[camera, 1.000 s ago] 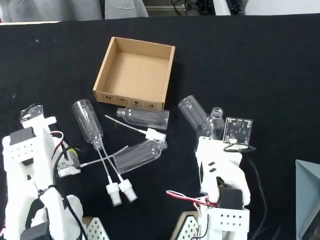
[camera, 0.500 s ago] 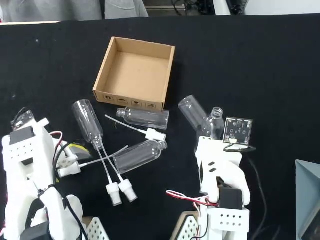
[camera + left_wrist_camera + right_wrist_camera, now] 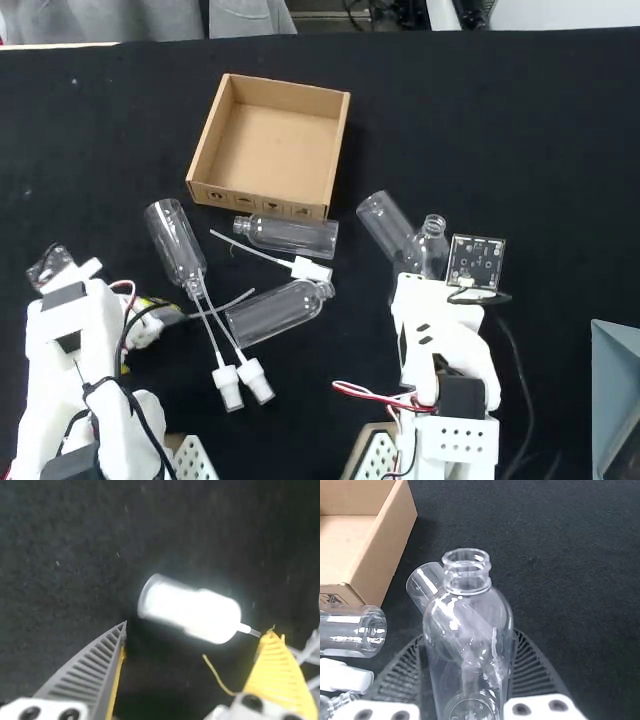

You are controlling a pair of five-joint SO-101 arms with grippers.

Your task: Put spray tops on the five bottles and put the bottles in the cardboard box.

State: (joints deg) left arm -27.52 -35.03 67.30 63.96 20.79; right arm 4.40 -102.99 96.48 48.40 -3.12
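My right gripper (image 3: 428,262) is shut on a clear bottle (image 3: 431,243) that it holds upright with its neck open; the right wrist view has this bottle (image 3: 466,611) between the jaws of the gripper (image 3: 470,639). A second bottle (image 3: 385,224) lies just behind it. My left gripper (image 3: 150,322) is open around a white spray top (image 3: 141,335) on the cloth. In the left wrist view the spray top (image 3: 190,610) lies between the fingers of the gripper (image 3: 196,630), untouched. The cardboard box (image 3: 215,140) stands empty at the back.
Three more clear bottles (image 3: 175,240) (image 3: 290,235) (image 3: 278,310) lie between the arms, in front of the box. Loose spray tops (image 3: 228,385) (image 3: 255,380) (image 3: 312,268) with long tubes lie among them. A grey object (image 3: 615,390) sits at the right edge.
The left arm has drawn back toward the table's front, and its gripper has shifted slightly right at the spray top. The right arm and its bottle have not moved.
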